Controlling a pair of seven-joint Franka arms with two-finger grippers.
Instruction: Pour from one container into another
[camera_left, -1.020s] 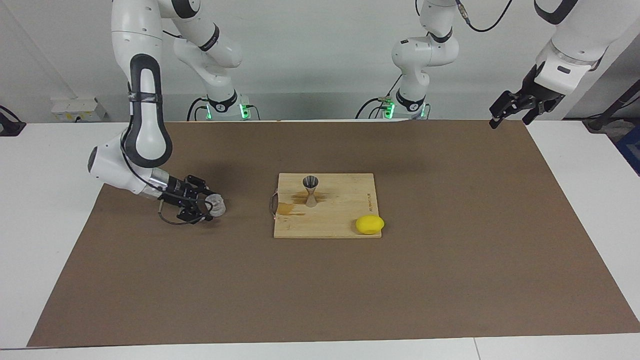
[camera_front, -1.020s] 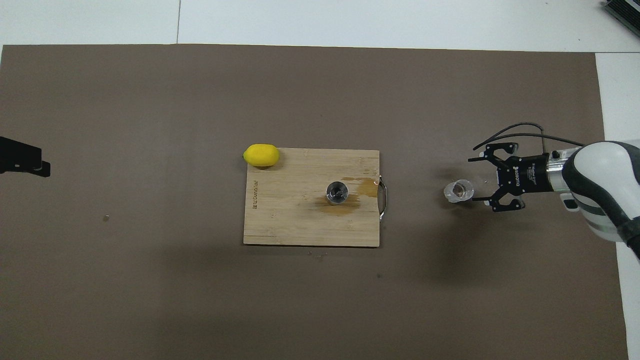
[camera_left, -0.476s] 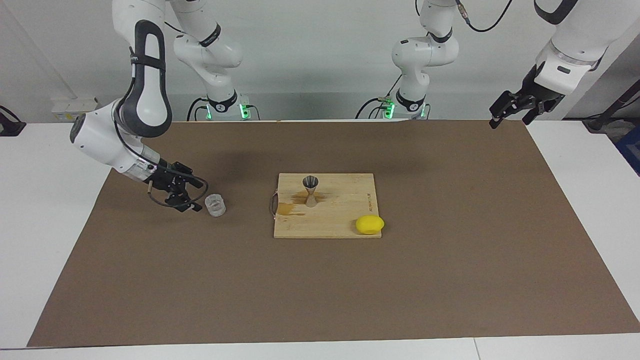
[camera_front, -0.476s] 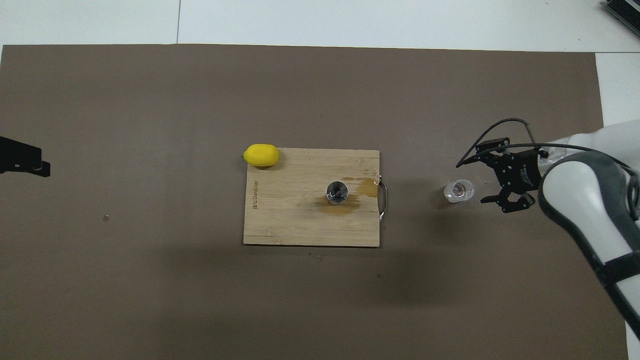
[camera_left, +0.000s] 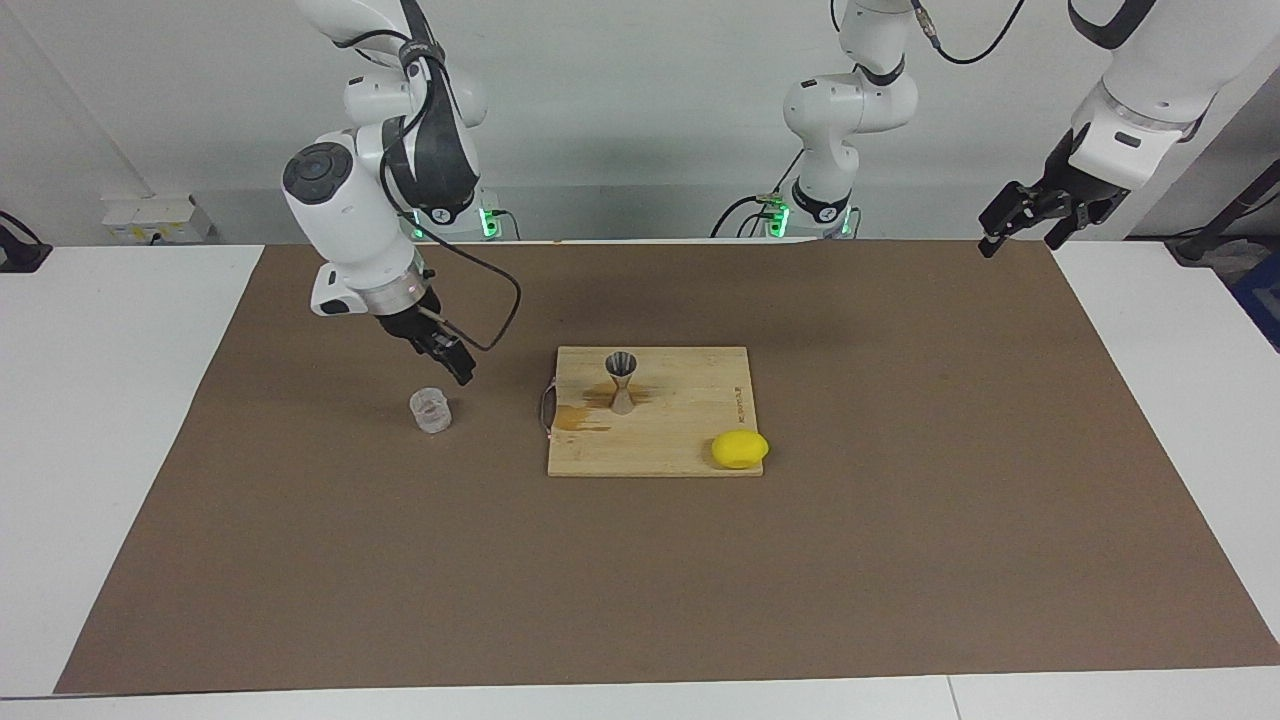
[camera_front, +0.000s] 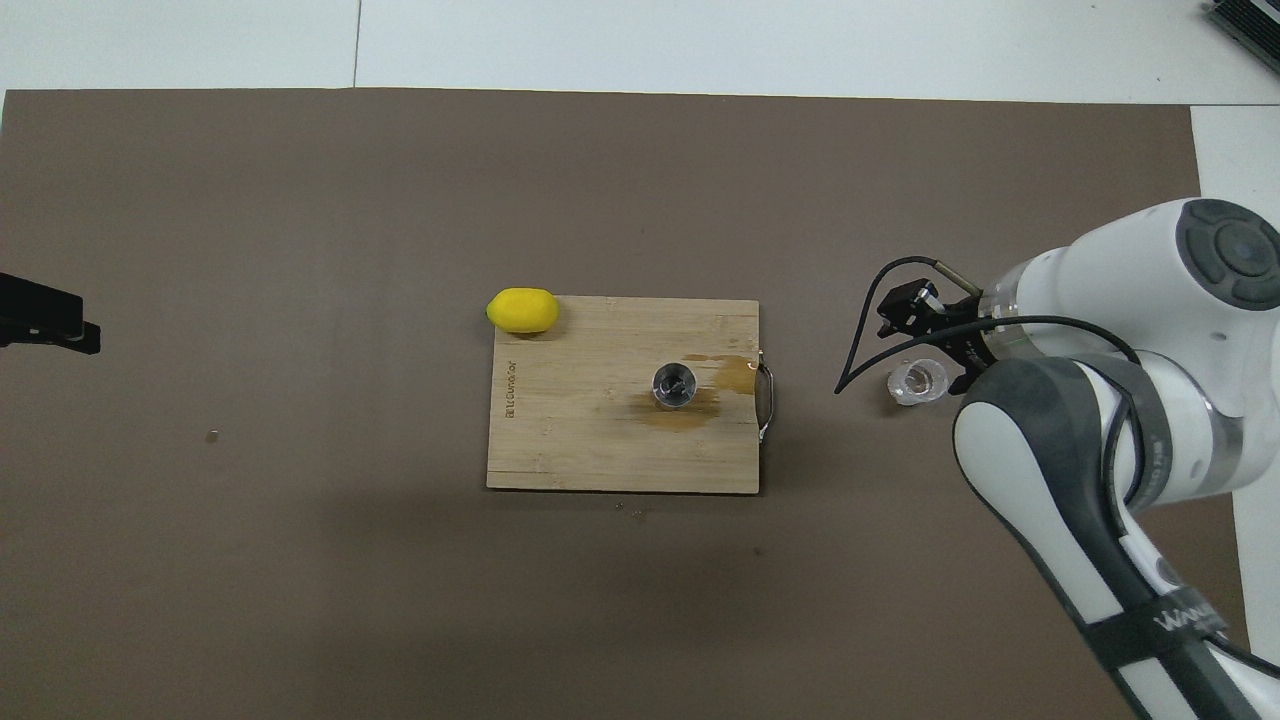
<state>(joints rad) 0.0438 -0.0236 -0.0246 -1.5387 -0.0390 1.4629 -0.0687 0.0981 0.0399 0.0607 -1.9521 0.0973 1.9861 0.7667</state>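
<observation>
Clear cup (camera_left: 431, 410) upright on the mat (camera_left: 900, 520), at nine o'clock from the cutting board (camera_left: 690, 440) in the facing view, with the metal jigger (camera_left: 621, 382) upright on that board. Right gripper (camera_left: 455, 365) up at the cup's one o'clock, fingers apart, holding nothing. Left gripper (camera_left: 1015, 238) waiting at the mat's two o'clock corner, fingers apart.

A robotics lab: two white arms bolted at a white table (camera_left: 120, 420), brown mat (camera_left: 900, 520), bare wall.
</observation>
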